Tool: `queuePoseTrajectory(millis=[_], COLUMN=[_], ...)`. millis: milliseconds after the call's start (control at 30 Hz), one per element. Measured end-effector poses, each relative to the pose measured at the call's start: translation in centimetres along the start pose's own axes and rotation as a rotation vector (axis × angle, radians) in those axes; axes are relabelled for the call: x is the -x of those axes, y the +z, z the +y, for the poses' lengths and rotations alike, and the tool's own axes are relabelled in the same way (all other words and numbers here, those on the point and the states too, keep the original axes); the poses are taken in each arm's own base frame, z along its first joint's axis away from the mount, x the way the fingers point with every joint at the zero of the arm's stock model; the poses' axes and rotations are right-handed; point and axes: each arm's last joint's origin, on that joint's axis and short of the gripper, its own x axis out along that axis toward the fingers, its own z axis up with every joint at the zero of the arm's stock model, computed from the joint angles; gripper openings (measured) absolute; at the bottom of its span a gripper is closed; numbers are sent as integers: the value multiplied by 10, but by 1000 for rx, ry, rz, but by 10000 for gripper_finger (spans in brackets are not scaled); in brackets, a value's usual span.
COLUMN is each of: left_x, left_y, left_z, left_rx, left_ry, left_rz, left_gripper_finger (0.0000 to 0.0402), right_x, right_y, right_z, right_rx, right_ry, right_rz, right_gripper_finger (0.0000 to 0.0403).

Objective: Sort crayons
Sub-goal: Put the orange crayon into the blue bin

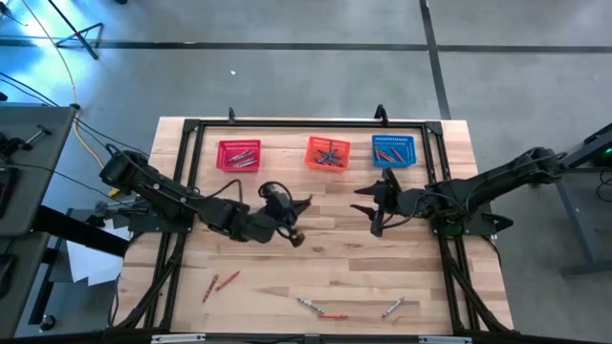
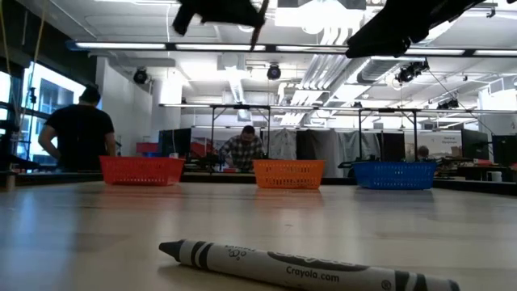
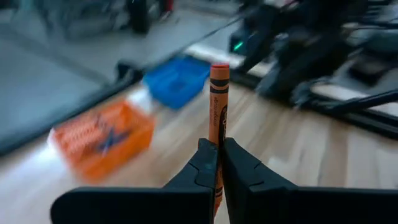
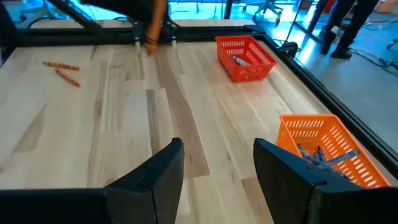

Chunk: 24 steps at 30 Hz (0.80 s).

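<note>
My left gripper [image 1: 290, 222] hangs over the middle of the table, shut on an orange crayon [image 3: 218, 99]; the same gripper and crayon [image 4: 154, 28] show far off in the right wrist view. My right gripper [image 4: 217, 168] stands open above the table right of centre [image 1: 375, 208], holding nothing. Red [image 1: 239, 155], orange [image 1: 328, 153] and blue [image 1: 393, 151] baskets, each with crayons inside, stand in a row along the far edge. Loose crayons lie flat near the front: two red ones [image 1: 220, 284], grey and orange ones [image 1: 320, 310], and another grey one [image 2: 299, 267]. My left gripper pinches the orange crayon between its two fingers [image 3: 202, 165], on the wrapped shaft [image 3: 217, 146] a little below its middle. The crayon stands upright across the fingers, and its flat end [image 3: 219, 67] sticks up well above the fingertips. It is lifted clear of the table.
A black frame [image 1: 306, 124] borders the table's far edge and sides. People stand in the room behind the table [image 2: 79, 129]. Bare wood lies between the baskets and the loose crayons at the front.
</note>
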Motion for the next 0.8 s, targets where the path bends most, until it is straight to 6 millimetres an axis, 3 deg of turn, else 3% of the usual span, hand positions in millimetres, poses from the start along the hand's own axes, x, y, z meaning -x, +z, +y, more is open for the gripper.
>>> queuePoseTrajectory(millis=[200, 433, 633, 800], left_x=[1, 0, -3, -19], left_y=[15, 17, 13, 3], left_z=[-7, -7, -10, -15], left_rx=[-107, -59, -65, -97], left_ry=[-90, -130, -130, -127], left_rz=[-103, -107, -107, -117], left_gripper_finger=[1, 0, 0, 0], right_x=[-16, -36, -39, -36], right_y=[8, 24, 28, 34], right_z=[8, 20, 23, 24], right_rx=[0, 41, 14, -14], right_ry=[-7, 56, 72, 130], right_rz=[-107, -328, -387, -449], right_gripper_finger=[188, 188, 188, 188])
